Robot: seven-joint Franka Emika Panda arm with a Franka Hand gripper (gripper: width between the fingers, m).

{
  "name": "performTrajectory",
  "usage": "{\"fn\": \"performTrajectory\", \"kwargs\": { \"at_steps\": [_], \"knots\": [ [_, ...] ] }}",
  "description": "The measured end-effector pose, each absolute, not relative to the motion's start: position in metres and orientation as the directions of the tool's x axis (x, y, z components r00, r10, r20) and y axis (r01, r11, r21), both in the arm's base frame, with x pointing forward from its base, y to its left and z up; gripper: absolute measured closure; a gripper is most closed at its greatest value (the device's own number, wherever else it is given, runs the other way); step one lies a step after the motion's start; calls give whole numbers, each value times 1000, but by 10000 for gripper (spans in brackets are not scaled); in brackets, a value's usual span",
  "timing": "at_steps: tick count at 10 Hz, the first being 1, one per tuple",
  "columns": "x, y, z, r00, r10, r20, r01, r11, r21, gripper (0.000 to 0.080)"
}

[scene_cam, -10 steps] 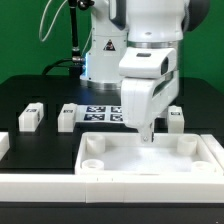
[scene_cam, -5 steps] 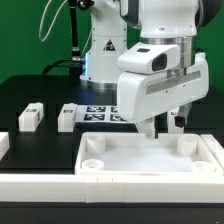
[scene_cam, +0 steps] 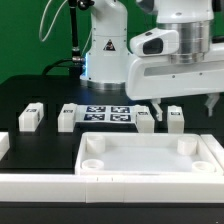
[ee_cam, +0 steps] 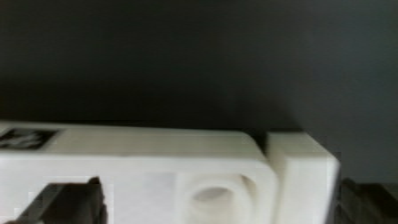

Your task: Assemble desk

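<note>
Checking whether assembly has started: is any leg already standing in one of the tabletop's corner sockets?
No, all four legs lie on the black table beyond the tabletop, whose visible sockets are empty.

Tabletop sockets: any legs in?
Empty: the tabletop shows bare round holes in its visible sockets, and four legs sit loose behind it.

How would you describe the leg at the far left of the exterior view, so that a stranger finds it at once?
Start at the big white tabletop in front. Behind it, four short white legs lie in a row, two on each side of the marker board. The wanted leg is the end one on the exterior view's left, farthest from that board.
</note>
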State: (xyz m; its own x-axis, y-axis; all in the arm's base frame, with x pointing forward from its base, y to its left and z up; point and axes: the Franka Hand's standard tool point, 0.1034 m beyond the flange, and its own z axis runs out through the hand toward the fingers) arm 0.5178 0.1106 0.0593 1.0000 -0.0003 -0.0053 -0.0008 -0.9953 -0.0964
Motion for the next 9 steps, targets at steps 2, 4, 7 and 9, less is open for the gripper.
{"fn": "performTrajectory", "kwargs": {
  "at_steps": [2, 4, 7, 9],
  "knots": [
    [516, 108, 57, 1000, 14, -11, 13, -995, -95, 150],
    [501, 115, 55, 995, -30, -97, -38, -996, -83, 150],
    [477, 118, 57, 904, -105, -415, -141, -988, -58, 150],
    [475, 119, 54, 853, -82, -515, -128, -990, -54, 150]
  ]
}}
